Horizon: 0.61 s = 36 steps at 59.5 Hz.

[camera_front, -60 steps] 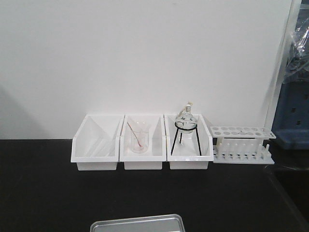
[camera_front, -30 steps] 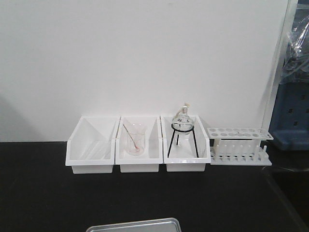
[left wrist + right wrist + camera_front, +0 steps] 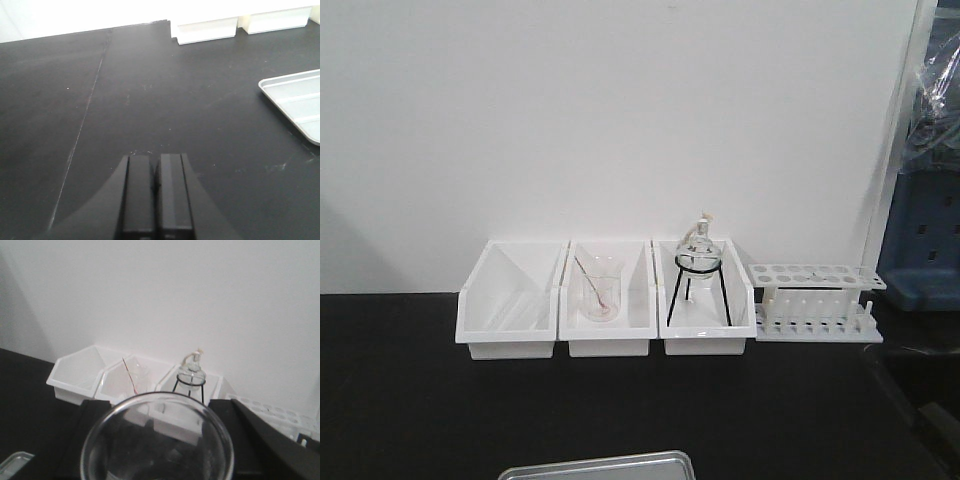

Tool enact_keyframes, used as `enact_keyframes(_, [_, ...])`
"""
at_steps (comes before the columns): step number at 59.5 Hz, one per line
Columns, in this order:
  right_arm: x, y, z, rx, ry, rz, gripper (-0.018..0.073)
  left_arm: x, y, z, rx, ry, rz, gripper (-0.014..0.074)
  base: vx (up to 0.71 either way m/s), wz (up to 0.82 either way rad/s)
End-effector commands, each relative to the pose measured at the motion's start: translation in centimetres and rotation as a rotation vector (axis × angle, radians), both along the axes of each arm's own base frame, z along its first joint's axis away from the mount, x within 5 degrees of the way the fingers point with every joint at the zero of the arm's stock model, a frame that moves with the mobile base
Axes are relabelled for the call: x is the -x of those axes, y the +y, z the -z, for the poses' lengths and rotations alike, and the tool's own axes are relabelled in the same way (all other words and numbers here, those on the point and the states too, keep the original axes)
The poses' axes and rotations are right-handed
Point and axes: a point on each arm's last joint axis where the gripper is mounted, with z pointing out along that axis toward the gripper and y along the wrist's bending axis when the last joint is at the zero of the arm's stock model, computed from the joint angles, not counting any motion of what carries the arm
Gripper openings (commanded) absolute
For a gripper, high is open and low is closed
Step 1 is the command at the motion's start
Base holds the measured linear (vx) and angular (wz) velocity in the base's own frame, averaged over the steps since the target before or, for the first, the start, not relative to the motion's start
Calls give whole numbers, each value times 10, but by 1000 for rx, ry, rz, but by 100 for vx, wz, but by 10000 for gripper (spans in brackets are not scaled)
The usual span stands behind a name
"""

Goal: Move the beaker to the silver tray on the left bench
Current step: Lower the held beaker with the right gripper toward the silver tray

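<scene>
The small clear beaker (image 3: pixel 156 442) fills the bottom of the right wrist view, its round open rim toward the camera. My right gripper (image 3: pixel 158 412) is shut on it, one black finger on each side, and holds it above the black worktop facing the white bins. The silver tray (image 3: pixel 595 466) lies at the near edge of the left bench (image 3: pixel 400 400); one corner shows in the left wrist view (image 3: pixel 297 102) and in the right wrist view (image 3: pixel 11 463). My left gripper (image 3: pixel 155 167) is shut and empty, over bare worktop left of the tray. Only a blurred part of my right gripper shows in the front view, at the lower right edge.
Three white bins (image 3: pixel 510 300) stand along the wall. The middle bin holds a pink-tinged beaker with a rod (image 3: pixel 601 290), and the right bin a round flask on a black tripod (image 3: pixel 698 262). A white test-tube rack (image 3: pixel 817 300) stands right of them, a blue crate (image 3: pixel 925 250) beyond.
The front view shifted a little: bins and tray slid left in the picture about a second ago. It has held still for the last half second.
</scene>
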Motion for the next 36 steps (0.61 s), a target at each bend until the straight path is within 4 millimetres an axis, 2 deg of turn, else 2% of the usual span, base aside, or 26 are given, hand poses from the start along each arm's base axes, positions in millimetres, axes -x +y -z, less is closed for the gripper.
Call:
enact_keyframes(1, [-7, 9, -18, -55, -127, -66, -11, -2, -1, 0, 5, -63, 10, 1, 0, 0])
enact_keyframes(5, [-26, 18, -9, -38, -78, -84, -11, -2, -1, 0, 5, -63, 10, 1, 0, 0])
enact_keyframes(11, [-64, 36, 16, -35, 26, -122, -11, -2, -1, 0, 5, -63, 10, 1, 0, 0])
enact_keyframes(20, [-120, 67, 63, -62, 97, -221, -11, -2, -1, 0, 5, -63, 10, 1, 0, 0])
enact_keyframes(24, [-139, 80, 82, -84, 81, -285, -11, -2, -1, 0, 5, -63, 10, 1, 0, 0])
enact_keyframes(25, [-146, 85, 92, -82, 92, -308, -11, -2, -1, 0, 5, -63, 10, 1, 0, 0])
enact_keyframes(36, [-185, 118, 152, -72, 119, -504, -11, -2, -1, 0, 5, -63, 10, 1, 0, 0])
